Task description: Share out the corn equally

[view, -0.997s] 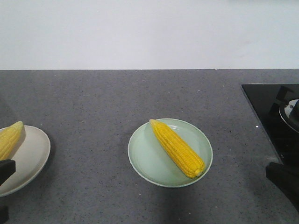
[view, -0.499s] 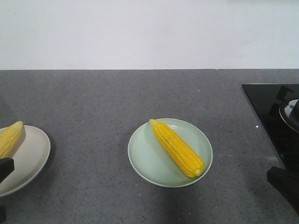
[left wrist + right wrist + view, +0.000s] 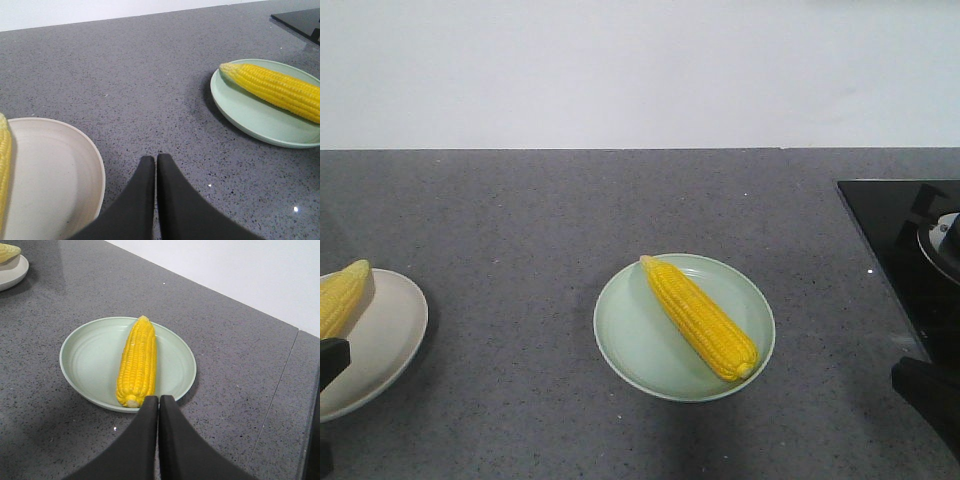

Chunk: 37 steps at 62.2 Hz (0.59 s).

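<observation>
One corn cob [image 3: 698,316] lies diagonally on the pale green plate [image 3: 630,345] at the middle of the counter; the same corn [image 3: 137,361] and green plate [image 3: 87,357] fill the right wrist view. Another corn cob [image 3: 340,297] rests on the cream plate [image 3: 380,345] at the left edge. My left gripper [image 3: 156,159] is shut and holds nothing, hovering over bare counter just right of the cream plate [image 3: 55,180]. My right gripper [image 3: 158,399] is shut too, its tips over bare counter well right of the green plate.
A black cooktop [image 3: 905,250] with a pan edge [image 3: 940,245] sits at the right. A white wall runs behind the grey speckled counter [image 3: 520,220]. Dark gripper parts show at the lower left [image 3: 330,360] and lower right [image 3: 925,390] of the front view.
The dark gripper parts at both lower corners of the front view have barely moved. Both corn cobs and plates stay put.
</observation>
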Motion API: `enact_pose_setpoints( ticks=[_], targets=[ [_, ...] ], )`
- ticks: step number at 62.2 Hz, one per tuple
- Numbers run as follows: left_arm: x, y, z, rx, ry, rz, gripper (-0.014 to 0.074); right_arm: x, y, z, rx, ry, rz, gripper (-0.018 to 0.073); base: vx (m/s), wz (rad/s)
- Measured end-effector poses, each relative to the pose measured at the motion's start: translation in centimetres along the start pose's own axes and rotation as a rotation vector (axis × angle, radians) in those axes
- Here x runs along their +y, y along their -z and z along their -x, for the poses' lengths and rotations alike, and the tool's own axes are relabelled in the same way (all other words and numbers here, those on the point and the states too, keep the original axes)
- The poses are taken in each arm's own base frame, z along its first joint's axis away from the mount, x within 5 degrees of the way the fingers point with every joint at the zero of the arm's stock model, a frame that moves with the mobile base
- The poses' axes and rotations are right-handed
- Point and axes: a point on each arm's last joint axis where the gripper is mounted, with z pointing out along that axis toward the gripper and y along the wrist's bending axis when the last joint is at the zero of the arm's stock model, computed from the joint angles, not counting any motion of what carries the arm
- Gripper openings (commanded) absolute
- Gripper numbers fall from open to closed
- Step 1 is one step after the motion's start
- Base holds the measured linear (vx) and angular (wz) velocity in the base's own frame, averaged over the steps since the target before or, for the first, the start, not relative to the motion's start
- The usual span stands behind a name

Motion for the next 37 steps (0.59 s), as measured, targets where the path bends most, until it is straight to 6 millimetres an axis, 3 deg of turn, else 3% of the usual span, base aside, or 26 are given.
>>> enact_pose_setpoints(
  ticks=[20, 29, 37],
  targets=[
    [0.8, 0.2, -0.6, 0.054, -0.046, 0.096, -0.0007, 0.0, 0.0, 0.0, 0.0, -0.001, 0.0, -0.0004, 0.0, 0.0],
    [1.8, 1.1, -2.6, 0.027, -0.022, 0.23, -0.0007, 0.0, 0.0, 0.0, 0.0, -0.001, 0.0, -0.0004, 0.0, 0.0],
    [2.3, 1.4, -5.7, -0.101, -0.001, 0.307, -0.0007, 0.0, 0.0, 0.0, 0.0, -0.001, 0.0, -0.0004, 0.0, 0.0]
  ],
)
